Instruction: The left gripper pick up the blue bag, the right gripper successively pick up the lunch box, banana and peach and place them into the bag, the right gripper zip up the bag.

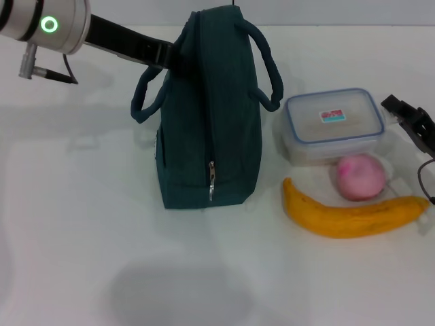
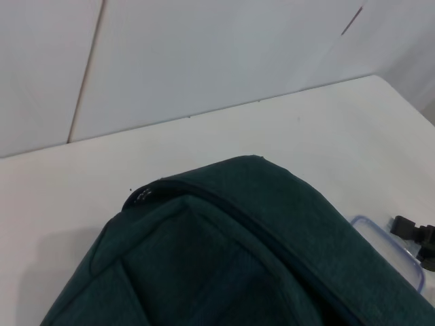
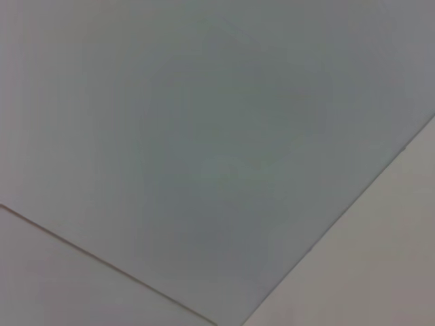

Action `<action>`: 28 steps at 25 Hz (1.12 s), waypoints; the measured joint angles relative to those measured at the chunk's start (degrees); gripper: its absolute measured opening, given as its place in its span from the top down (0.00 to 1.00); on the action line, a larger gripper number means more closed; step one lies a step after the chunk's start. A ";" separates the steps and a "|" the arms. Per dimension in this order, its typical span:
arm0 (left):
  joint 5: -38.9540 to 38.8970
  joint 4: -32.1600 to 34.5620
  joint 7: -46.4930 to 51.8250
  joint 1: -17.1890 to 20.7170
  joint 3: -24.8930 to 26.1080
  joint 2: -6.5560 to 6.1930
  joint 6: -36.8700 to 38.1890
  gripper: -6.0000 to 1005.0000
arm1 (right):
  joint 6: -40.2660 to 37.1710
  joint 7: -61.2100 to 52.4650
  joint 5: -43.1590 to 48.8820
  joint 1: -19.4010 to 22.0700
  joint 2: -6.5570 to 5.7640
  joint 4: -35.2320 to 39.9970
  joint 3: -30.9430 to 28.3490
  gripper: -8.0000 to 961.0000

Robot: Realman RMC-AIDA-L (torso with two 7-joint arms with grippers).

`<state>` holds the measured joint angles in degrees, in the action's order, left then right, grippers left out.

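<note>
Teal blue bag (image 1: 207, 115) upright, left hand (image 1: 165, 58) against its top edge.

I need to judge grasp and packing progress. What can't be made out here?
- Left gripper, head view: fingers hard to make out against the blue bag.
- Bag's inside: hidden by its closed fabric in the head and left wrist views.
- Right gripper, head view: cut off by the edge.
- Right wrist view: shows only blank surface.

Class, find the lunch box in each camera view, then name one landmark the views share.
Head view: the lunch box sits right of the blue bag, behind the peach and banana.
Left wrist view: only a blue-rimmed corner shows past the bag's top.
Right wrist view: not in it; only pale flat surfaces show.
Shared landmark: the blue bag, in the head and left wrist views.
</note>
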<state>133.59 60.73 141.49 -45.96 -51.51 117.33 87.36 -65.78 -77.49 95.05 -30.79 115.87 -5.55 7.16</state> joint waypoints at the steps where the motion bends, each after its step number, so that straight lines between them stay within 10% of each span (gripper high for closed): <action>1: 0.00 0.02 -0.09 0.00 0.00 0.02 0.00 0.94 | 0.00 -0.18 0.00 -0.05 -0.01 -0.01 0.06 0.81; 28: 0.00 0.18 -0.87 -0.44 -0.09 0.28 -0.61 0.94 | -7.56 -23.23 1.44 1.44 0.06 0.45 0.26 0.91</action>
<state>133.60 60.91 140.62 -46.40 -51.59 117.61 86.75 -73.34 -100.71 96.49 -29.35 115.93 -5.09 7.42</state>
